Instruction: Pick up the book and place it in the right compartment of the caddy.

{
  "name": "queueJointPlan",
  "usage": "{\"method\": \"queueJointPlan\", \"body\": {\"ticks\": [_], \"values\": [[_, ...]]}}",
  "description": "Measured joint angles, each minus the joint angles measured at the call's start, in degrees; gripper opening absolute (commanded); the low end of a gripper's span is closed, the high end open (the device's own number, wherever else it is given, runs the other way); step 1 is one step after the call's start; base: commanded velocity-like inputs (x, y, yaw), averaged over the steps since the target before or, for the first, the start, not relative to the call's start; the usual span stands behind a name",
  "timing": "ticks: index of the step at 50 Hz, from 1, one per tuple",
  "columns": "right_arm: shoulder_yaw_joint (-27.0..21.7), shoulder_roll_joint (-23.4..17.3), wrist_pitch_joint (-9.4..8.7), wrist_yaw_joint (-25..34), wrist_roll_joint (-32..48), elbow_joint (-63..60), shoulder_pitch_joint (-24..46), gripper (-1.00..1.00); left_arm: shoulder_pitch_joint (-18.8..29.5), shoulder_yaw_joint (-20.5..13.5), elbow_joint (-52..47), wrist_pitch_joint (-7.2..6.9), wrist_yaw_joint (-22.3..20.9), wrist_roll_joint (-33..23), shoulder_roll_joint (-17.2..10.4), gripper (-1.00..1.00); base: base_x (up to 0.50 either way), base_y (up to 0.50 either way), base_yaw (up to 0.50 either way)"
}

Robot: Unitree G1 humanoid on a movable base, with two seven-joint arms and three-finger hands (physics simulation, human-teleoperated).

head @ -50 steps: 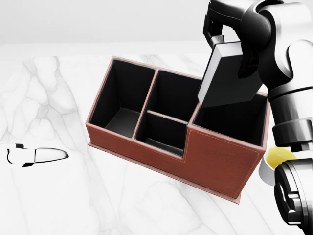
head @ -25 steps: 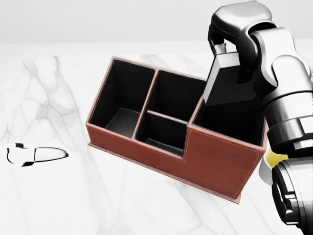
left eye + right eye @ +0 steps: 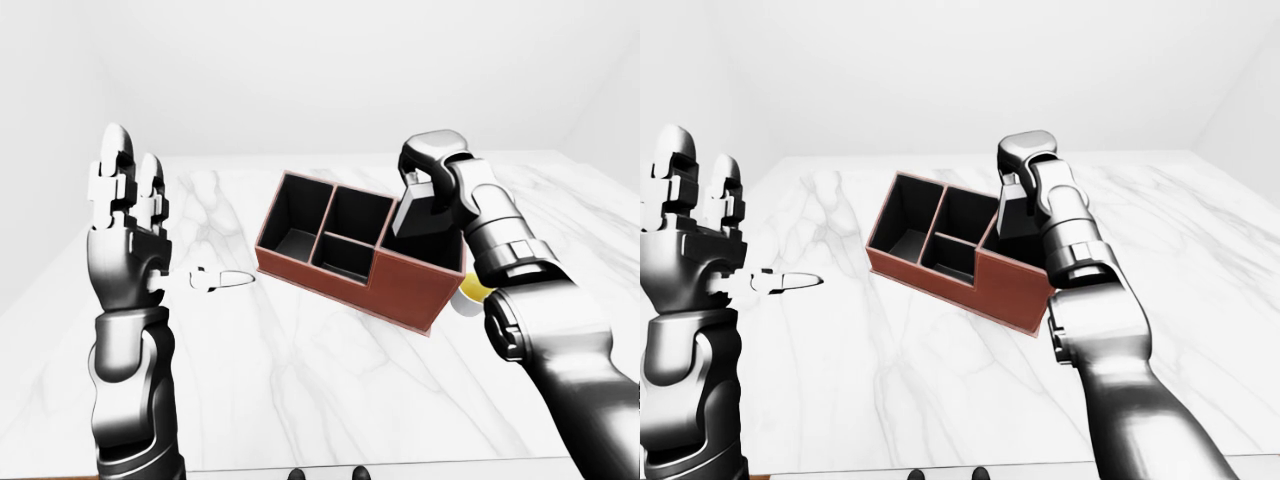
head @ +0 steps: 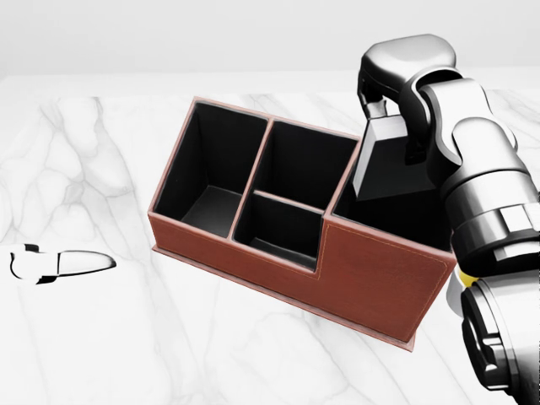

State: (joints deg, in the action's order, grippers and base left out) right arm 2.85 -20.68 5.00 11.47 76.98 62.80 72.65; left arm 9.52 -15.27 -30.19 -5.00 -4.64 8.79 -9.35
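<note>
Raising its fingers wide and empty, the left hand (image 3: 128,195) stood well clear at the view's left. The brown caddy (image 4: 253,245) sat on the marble worktop (image 4: 84,337), its black compartments empty. Above the right compartment (image 4: 396,215) the right hand (image 4: 396,101) gripped the book (image 4: 388,164), a dark grey slab, tilted, its lower edge dipping inside. Lowering it straight between the walls before letting go would probably serve best.

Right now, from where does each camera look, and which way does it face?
Head view: on the head, looking down at the caddy; the right hand with the book and the left thumb show.
Left-eye view: on the head, wider, looking over the marble table; raised left hand and right arm show.
Right-eye view: nearly the same, caddy shifted left.
All share caddy and book.
</note>
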Motion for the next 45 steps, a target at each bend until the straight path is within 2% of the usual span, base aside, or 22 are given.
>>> {"method": "queueJointPlan", "body": {"ticks": [5,13,22,32,45], "values": [[0.26,0.34,0.0,-0.84,0.24,1.04,-0.17,-1.0,0.06,-0.03,0.06,0.0,0.09,0.02,-0.05,1.0,0.0,0.0,0.0],[0.6,0.78,0.0,-2.15,0.76,2.59,-0.35,-1.0,-10.76,-4.09,-4.69,0.0,-7.08,3.06,3.24,1.0,0.0,0.0,0.0],[0.88,1.22,0.0,-3.9,1.31,4.48,-0.62,-1.0,-17.43,-6.72,-7.56,0.0,-12.21,3.49,6.65,1.0,0.0,0.0,0.0],[1.04,1.49,0.0,-5.92,1.49,6.64,-0.81,-1.0,-20.53,-8.35,-9.82,0.0,-14.78,3.54,8.72,1.0,0.0,0.0,0.0],[1.25,1.42,-0.65,-8.25,1.91,8.68,-1.03,-1.0,-21.37,-9.46,-11.59,0.0,-15.71,3.68,9.51,1.0,0.0,0.0,0.0]]}}
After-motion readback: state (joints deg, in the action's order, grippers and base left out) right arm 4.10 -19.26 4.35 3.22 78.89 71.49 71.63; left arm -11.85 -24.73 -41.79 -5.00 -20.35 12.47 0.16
